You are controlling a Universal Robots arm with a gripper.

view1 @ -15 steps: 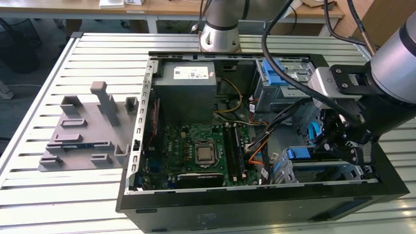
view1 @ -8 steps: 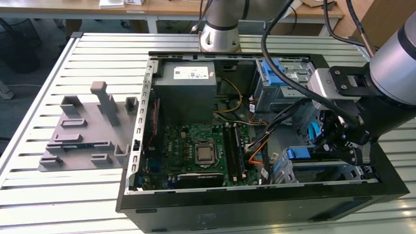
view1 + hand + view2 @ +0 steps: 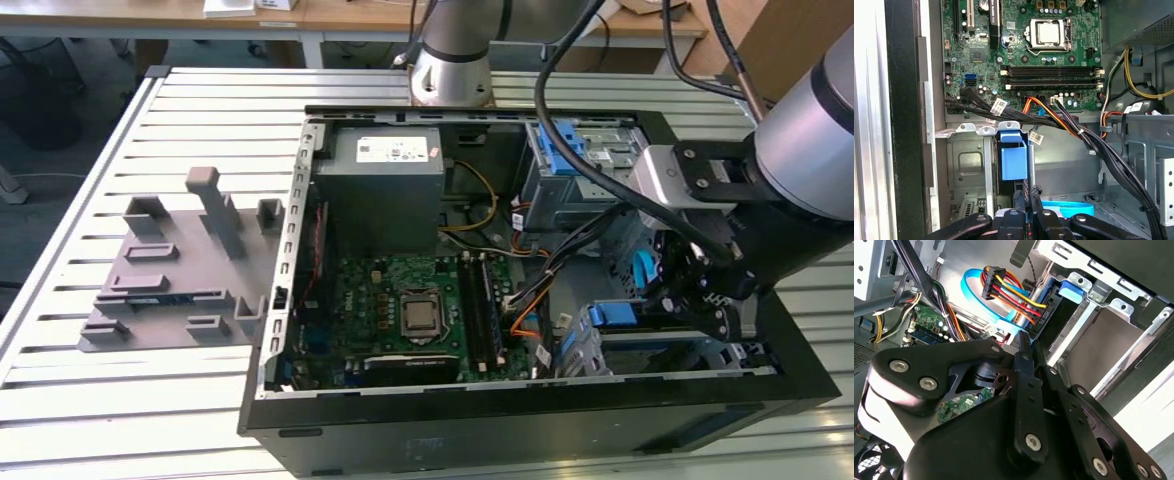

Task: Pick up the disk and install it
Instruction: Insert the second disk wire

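We've got the gripper (image 3: pixel 1026 200), fingers pressed together, low center frame just behind the disk's (image 3: pixel 1013 161) blue bracket, prob. seating it in the drive bay (image 3: pixel 971 167).

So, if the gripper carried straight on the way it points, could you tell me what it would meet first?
Most likely the disk: in the first wrist view the gripper points at its blue bracket, standing in the drive bay. How near they are is unclear.
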